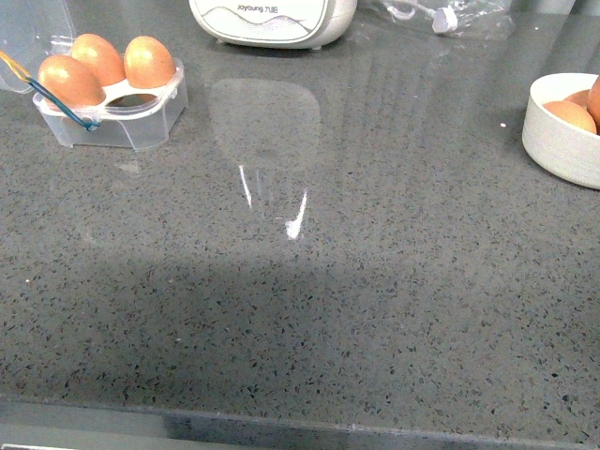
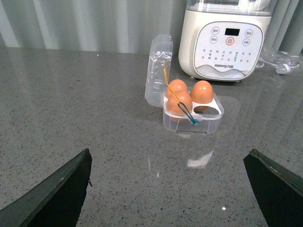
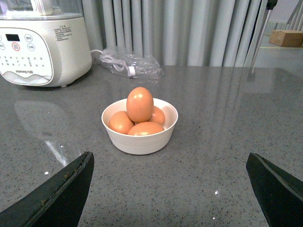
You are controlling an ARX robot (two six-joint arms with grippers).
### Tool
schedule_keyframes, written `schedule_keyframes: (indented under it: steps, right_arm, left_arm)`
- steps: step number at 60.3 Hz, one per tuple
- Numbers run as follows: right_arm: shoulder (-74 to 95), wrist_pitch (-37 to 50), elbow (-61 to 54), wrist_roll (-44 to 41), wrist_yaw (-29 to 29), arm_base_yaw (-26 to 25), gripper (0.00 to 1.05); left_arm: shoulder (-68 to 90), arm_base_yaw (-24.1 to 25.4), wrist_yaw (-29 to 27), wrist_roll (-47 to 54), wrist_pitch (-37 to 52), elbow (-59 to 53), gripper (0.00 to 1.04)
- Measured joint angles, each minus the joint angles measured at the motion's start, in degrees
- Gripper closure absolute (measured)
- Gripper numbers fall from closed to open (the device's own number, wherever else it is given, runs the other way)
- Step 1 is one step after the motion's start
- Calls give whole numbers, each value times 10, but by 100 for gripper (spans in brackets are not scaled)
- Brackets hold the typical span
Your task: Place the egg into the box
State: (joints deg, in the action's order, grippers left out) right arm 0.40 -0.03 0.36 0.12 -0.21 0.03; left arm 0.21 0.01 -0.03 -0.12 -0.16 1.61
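The box (image 1: 141, 127) stands at the far left of the grey counter, its clear lid (image 2: 158, 71) hinged open. It holds three orange-brown eggs (image 2: 202, 91), and one cup (image 2: 214, 109) is empty. A white bowl (image 1: 553, 141) at the far right holds several more eggs, with one egg (image 3: 139, 104) standing upright on top. My left gripper (image 2: 168, 158) is open, held well back from the box. My right gripper (image 3: 170, 158) is open in front of the bowl (image 3: 139, 142), holding nothing. Neither arm shows in the front view.
A white kitchen appliance (image 1: 272, 19) stands at the back between box and bowl. A clear bag with a cable (image 3: 130, 64) lies to its right. A grey curtain hangs behind the counter. The counter's front edge (image 1: 300, 424) runs along the near side.
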Motion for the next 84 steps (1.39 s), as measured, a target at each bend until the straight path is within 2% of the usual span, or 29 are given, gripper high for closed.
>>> schedule_keyframes:
  steps: [5,11,19,28,35,40,49,56,69,84]
  right_arm:
    - [50,-79,34,45,-49,-3,7]
    - [108,-68,53,74,-43,13,7]
    - [189,16,83,81,-44,21,7]
    - [302,126,119,68,-55,-4,7]
    - [431,223,162,30,-46,-20,7]
    - [503,254,196,10,-40,-22,7]
    - [618,259,271,-16,-34,-14,7]
    - [687,227,330,-29,-26,0,7]
    - [739,167,388,-32,-17,30,7]
    - [785,148,423,-30,-14,38,7]
  left_arm:
    - [0,0,0,0,0,0,7]
    - [0,0,0,0,0,0,7]
    - [0,0,0,0,0,0,7]
    - [0,0,0,0,0,0,7]
    - [0,0,0,0,0,0,7]
    - [0,0,0,0,0,0,7]
    - [0,0,0,0,0,0,7]
    - [0,0,0,0,0,0,7]
    - [0,0,0,0,0,0,7]
    - [0,0,0,0,0,0,7]
